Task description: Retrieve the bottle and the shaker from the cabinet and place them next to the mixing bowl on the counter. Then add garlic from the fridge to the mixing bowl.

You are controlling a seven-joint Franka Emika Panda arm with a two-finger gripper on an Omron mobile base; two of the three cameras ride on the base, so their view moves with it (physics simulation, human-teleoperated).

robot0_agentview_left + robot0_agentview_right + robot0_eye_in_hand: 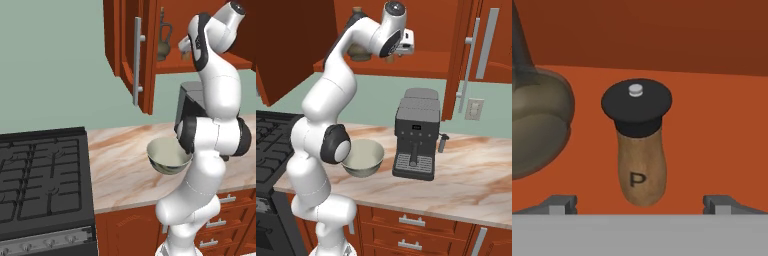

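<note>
A wooden shaker (639, 150) with a black cap and a "P" on it stands on the orange cabinet shelf (712, 125), straight ahead of my gripper (640, 207). The gripper is open, its fingertips (559, 205) wide apart on either side of the shaker and not touching it. Left of the shaker stands the dark olive bottle (537, 125), also seen as a handled jug (164, 40) in the open upper cabinet. My hand (403, 42) is raised to shelf height. The pale mixing bowl (169, 156) (363, 157) sits on the marble counter (476, 175) below, partly behind the arm.
A grey coffee machine (416, 137) stands on the counter right of the bowl. The cabinet doors (135, 55) hang open on both sides of the shelf. A black stove (42, 185) adjoins the counter on the left. Drawers (406, 225) run below the counter.
</note>
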